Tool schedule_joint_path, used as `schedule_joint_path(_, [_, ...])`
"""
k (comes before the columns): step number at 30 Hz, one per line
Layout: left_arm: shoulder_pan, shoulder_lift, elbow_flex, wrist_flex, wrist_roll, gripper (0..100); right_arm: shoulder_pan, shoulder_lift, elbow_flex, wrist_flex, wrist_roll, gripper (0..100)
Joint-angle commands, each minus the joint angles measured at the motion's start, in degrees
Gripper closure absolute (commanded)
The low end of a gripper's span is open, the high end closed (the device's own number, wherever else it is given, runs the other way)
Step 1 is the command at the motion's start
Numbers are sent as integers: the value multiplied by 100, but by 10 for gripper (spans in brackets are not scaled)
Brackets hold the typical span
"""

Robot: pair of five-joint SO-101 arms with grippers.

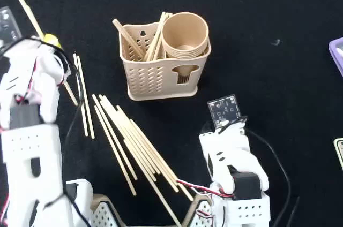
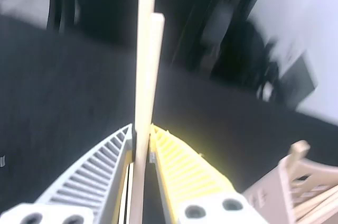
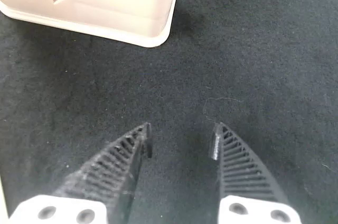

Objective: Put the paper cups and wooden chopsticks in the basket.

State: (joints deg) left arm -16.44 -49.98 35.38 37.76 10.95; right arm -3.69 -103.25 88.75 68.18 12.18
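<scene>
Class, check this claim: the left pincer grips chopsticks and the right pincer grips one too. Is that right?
No. The right pincer is open and empty, as the right wrist view shows. The left pincer does grip chopsticks.

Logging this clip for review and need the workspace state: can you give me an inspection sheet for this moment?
Surface: black cloth.
Job's things: basket holds stacked paper cups in one compartment, chopsticks in the other; loose chopsticks in a heap and a separate pair lie on the cloth.
Clutter: purple object and pale-rimmed object at the high view's right edge.
Grippers: left gripper shut on held chopsticks; right gripper open above bare cloth near the basket.
Cables: black cable beside the right arm; red wires at its base.
Surroundings: dark, blurred room behind.
</scene>
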Motion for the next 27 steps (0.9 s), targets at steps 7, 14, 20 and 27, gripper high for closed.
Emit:
schedule_joint_path(7, [514,-1407,-479,-721,97,970,26,-541,66,-211,26,808])
schedule_joint_path(14, [716,-1565,-541,-1503,1521,970,26,-541,75,-211,26,808])
schedule_joint_path(20, [1596,-1301,-796,-2057,1749,970,26,-541,75,-211,26,808])
schedule_joint_path(27, [2299,-44,-1103,-2189,1741,970,26,-541,92,-211,26,808])
